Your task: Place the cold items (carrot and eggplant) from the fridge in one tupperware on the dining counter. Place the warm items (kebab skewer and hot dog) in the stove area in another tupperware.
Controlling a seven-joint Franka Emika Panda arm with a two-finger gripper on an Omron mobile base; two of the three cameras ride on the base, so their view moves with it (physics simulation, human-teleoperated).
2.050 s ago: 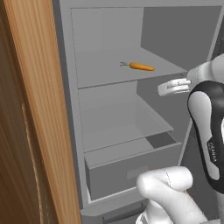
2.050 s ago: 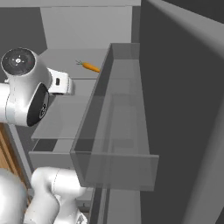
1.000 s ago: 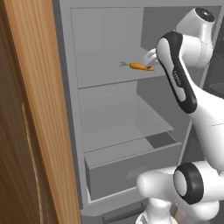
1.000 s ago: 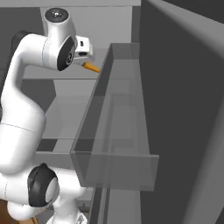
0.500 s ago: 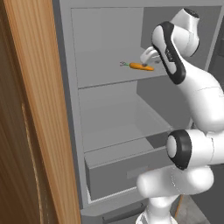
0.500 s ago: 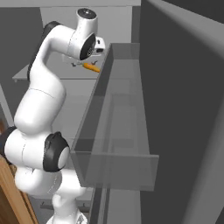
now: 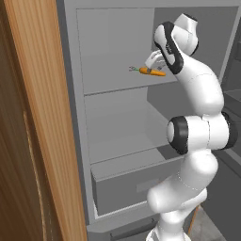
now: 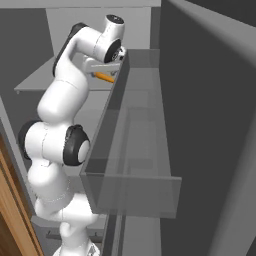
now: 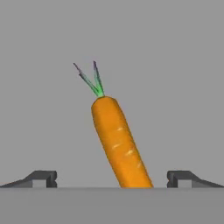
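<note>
**Reaching for the carrot: first pick not yet made**

Nearest, the end effector (image 9: pixel 112 179) has its two fingers spread wide with nothing gripped. One carrot (image 9: pixel 118 142) lies between them, leaves toward 11 o'clock, resting on the upper fridge shelf (image 7: pixel 113 84). Judging from this, nothing is packed yet; eggplant, skewer, hot dog and both tupperwares remain to be handled.

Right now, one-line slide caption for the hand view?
Open gripper poised over the carrot on the fridge shelf, fingertips either side.
</note>
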